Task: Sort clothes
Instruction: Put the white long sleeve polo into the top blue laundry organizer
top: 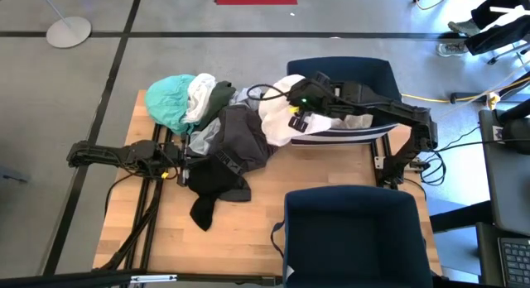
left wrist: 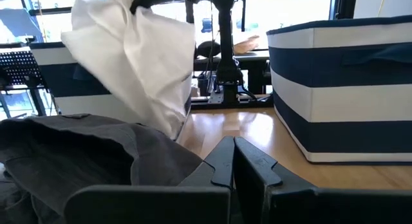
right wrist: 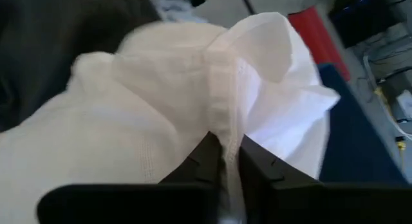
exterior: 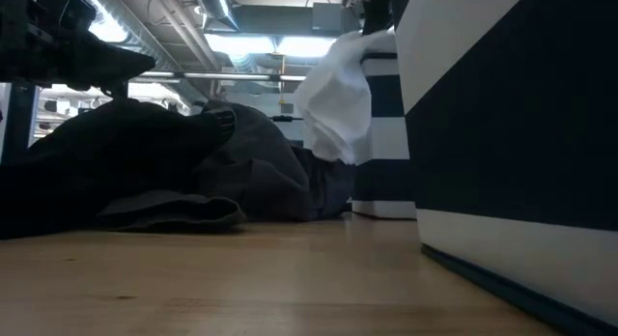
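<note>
My right gripper [top: 300, 106] is shut on a white garment [top: 277, 118], raised at the left side of the far navy bin [top: 356, 73]; the garment hangs in the low view [exterior: 338, 95]. A pile of clothes lies on the table: teal [top: 170, 102], cream [top: 201, 93], dark green [top: 220, 96], dark grey [top: 244, 139] and black [top: 215, 184]. My left gripper [top: 184, 165] is shut and holds nothing, raised at the pile's left edge, with the dark grey cloth [left wrist: 77, 153] beside it. My right gripper [right wrist: 225, 147] pinches a stitched hem or seam of the white garment [right wrist: 222, 114] between its two fingers, which lie across the hem. The garment [exterior: 338, 114] is lifted and hangs slack below the fingers. Whether its lower end touches the pile I cannot tell.
A second navy bin with white stripes [top: 356, 230] stands at the table's near right; it shows close in the low view [exterior: 512, 133]. Bare wood [top: 248, 230] lies near the front between the black garment and this bin. Cables run along the left arm's base.
</note>
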